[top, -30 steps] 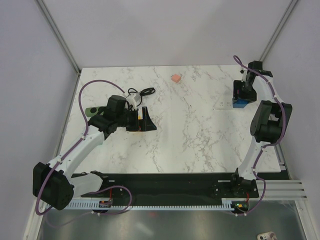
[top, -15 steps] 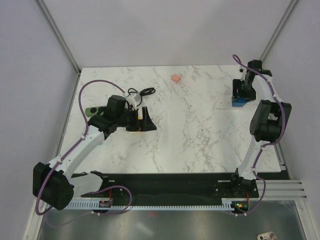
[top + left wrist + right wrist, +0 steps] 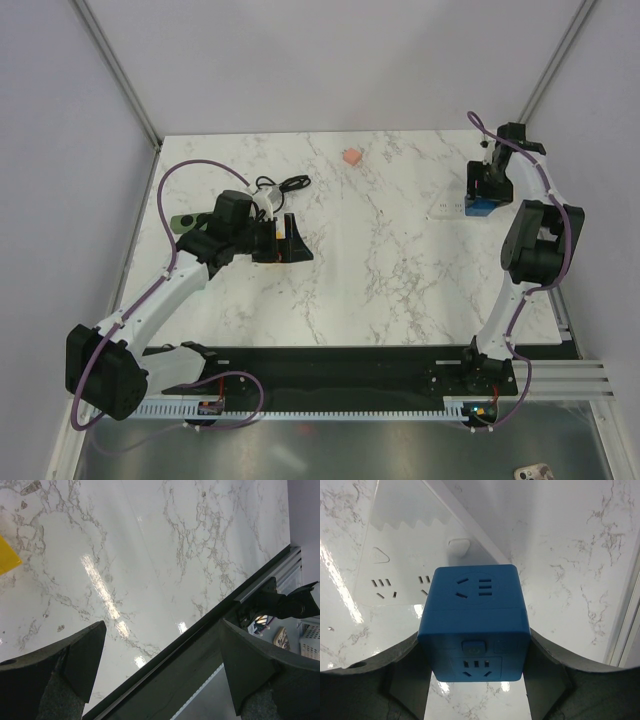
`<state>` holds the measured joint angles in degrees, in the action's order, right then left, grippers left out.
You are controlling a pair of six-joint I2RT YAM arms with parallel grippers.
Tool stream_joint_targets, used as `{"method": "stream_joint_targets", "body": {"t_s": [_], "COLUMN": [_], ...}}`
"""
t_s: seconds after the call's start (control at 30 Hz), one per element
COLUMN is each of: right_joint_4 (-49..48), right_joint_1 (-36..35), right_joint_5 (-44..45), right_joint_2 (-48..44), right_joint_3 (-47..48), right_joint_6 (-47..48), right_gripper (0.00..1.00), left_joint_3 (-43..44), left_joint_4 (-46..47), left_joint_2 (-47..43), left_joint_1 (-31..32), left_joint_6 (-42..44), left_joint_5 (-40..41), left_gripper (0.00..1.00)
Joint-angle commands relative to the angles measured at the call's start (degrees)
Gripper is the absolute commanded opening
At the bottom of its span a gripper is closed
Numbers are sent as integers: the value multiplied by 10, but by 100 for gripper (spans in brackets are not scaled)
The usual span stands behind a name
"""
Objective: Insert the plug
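Note:
The plug [image 3: 472, 625] is a blue cube with socket faces on its top and side. My right gripper [image 3: 474, 645] is shut on it, one finger against each side. The plug hangs over the right end of a white power strip [image 3: 395, 575]; I cannot tell if they touch. In the top view the plug [image 3: 480, 208] and right gripper [image 3: 483, 192] are at the table's far right, with the strip [image 3: 445, 209] just left of them. My left gripper [image 3: 162, 630] is open and empty above the table, also seen in the top view [image 3: 285, 242].
A coiled black cable [image 3: 283, 185] lies behind the left gripper. A dark green object [image 3: 186, 221] lies at the left edge. A small orange-pink piece [image 3: 351, 157] sits far centre. A yellow block corner [image 3: 7, 557] shows in the left wrist view.
The right gripper with the plug shifted slightly away and came back to about the same spot. The left arm has not moved.

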<state>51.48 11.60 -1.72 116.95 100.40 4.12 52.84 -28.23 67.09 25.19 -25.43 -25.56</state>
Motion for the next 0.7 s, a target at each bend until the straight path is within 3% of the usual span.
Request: {"method": "stream_joint_targets", "body": {"t_s": [0.0, 0.3, 0.67], "right_joint_4": [-2, -5, 16], "right_joint_1": [11, 11, 11], "right_joint_5": [-3, -14, -18], "right_joint_2": [-3, 3, 84], "right_joint_3": [-14, -14, 30], "right_joint_6": [2, 4, -2], "right_gripper": [0, 0, 0], "left_joint_3": [6, 7, 6], "left_joint_4": [4, 3, 3], "left_joint_2": [-10, -9, -10], "left_joint_1": [0, -1, -1], "left_joint_6": [27, 28, 28], "left_joint_5": [5, 4, 11], "left_gripper": [100, 100, 100]}}
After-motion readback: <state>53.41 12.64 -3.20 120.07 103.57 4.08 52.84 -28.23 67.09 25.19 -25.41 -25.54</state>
